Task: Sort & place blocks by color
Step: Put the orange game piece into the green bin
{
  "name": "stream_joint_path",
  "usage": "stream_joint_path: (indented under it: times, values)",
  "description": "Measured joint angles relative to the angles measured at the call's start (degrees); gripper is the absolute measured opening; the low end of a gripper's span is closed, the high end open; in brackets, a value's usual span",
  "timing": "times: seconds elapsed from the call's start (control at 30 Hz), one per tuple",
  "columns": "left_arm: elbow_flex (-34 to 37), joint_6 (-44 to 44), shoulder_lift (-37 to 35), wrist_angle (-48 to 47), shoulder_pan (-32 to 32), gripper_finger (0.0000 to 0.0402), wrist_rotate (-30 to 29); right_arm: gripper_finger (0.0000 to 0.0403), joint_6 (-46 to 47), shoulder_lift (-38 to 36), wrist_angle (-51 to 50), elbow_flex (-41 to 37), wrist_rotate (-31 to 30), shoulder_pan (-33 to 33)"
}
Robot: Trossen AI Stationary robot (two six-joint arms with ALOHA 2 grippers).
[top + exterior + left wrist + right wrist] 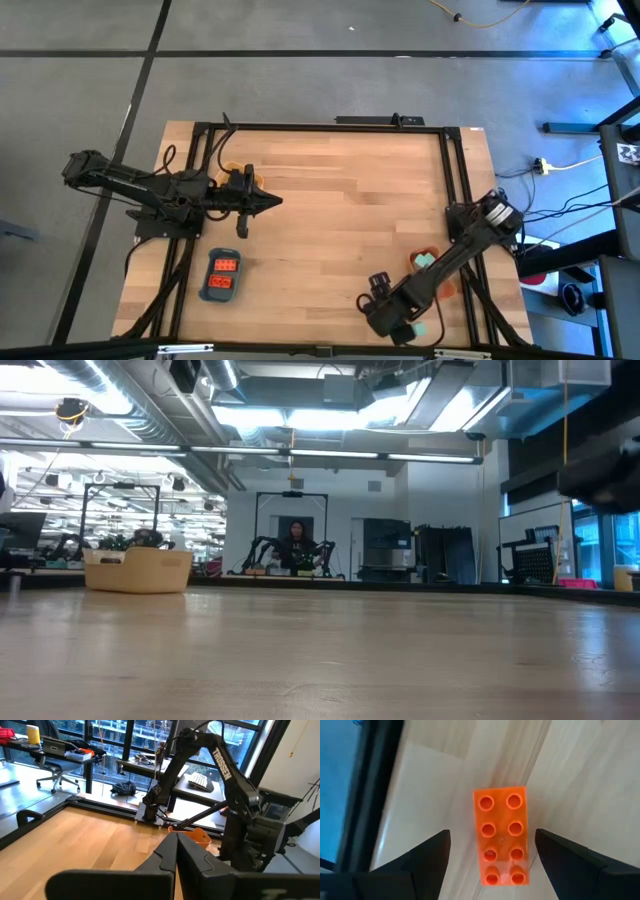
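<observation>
An orange-red studded brick (501,836) lies flat on the wood, studs up. My right gripper (492,837) hangs over it near the table's near right edge (385,316), open, one finger on each long side and clear of the brick. In the high view the gripper hides this brick. Two more orange-red bricks (224,273) sit in the blue tray (208,277). A mint-teal block (425,260) rests in the orange tray (432,248). My left gripper (272,202) waits shut above the table's left half, pointing right (176,854).
A yellowish tray (232,171) shows partly under the left arm. A teal bit (416,328) lies beside the right gripper at the near edge. The black frame rail (367,795) runs close by the brick. The bare wooden table (340,210) stretches between the arms. A person stands far behind (296,540).
</observation>
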State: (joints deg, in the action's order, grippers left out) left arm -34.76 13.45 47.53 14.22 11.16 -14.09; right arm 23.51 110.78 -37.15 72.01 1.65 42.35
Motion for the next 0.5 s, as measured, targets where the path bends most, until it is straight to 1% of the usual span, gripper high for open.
stream_joint_path:
  times: [0.37,0.43,0.5]
  values:
    - [0.0,-0.1,0.0,0.0,0.0,0.0000,0.0,0.0292,0.0,2.7,-0.1,0.3,-1.1,0.0]
    - [0.0,-0.1,0.0,0.0,0.0,0.0000,0.0,0.0280,0.0,2.8,-0.3,0.3,-2.4,0.1]
    - [0.0,-0.1,0.0,0.0,0.0,0.0000,0.0,0.0257,0.0,2.8,-0.6,0.2,-3.5,0.1]
